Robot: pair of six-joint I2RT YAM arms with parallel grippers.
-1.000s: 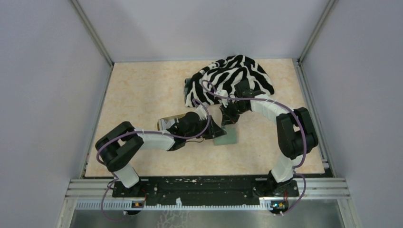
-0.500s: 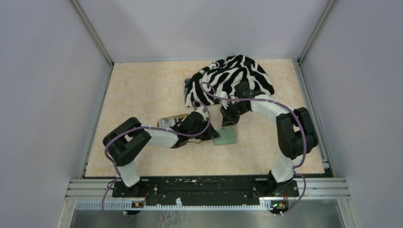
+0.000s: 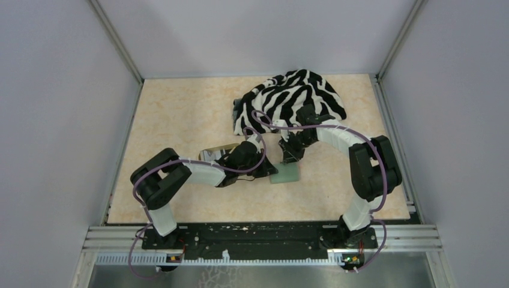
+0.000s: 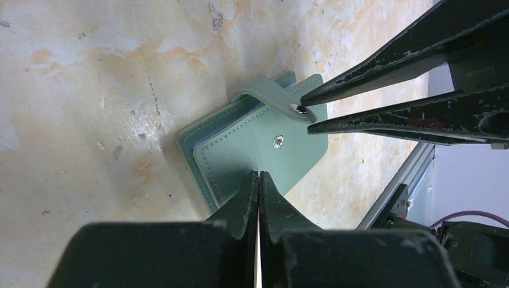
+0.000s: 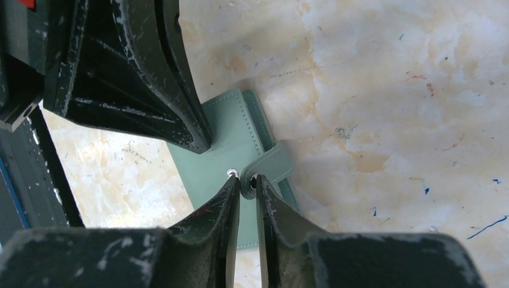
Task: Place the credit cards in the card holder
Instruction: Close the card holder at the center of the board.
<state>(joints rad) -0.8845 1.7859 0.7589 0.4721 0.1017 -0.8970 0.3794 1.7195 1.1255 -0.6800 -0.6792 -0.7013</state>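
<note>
The sage-green card holder (image 3: 286, 176) lies closed on the table between the two arms. My left gripper (image 4: 259, 174) is shut with nothing between its fingers, and its tips rest on the card holder's (image 4: 246, 153) front cover near the snap stud (image 4: 278, 141). My right gripper (image 5: 246, 179) is open by a narrow gap, and the free end of the strap tab (image 5: 273, 165) sits between its tips, lifted off the stud. The right fingers (image 4: 384, 66) show in the left wrist view, astride the strap tab (image 4: 270, 96). No credit cards show in any view.
A zebra-striped cloth (image 3: 294, 96) is heaped at the back behind the right arm. A tan tray (image 3: 211, 152) sits partly hidden under the left arm. Aluminium posts and grey walls enclose the table on three sides.
My left gripper has closed and settled onto the card holder's cover. My right gripper's jaws have eased slightly apart at the strap tab and its wrist has moved a little toward the front.
</note>
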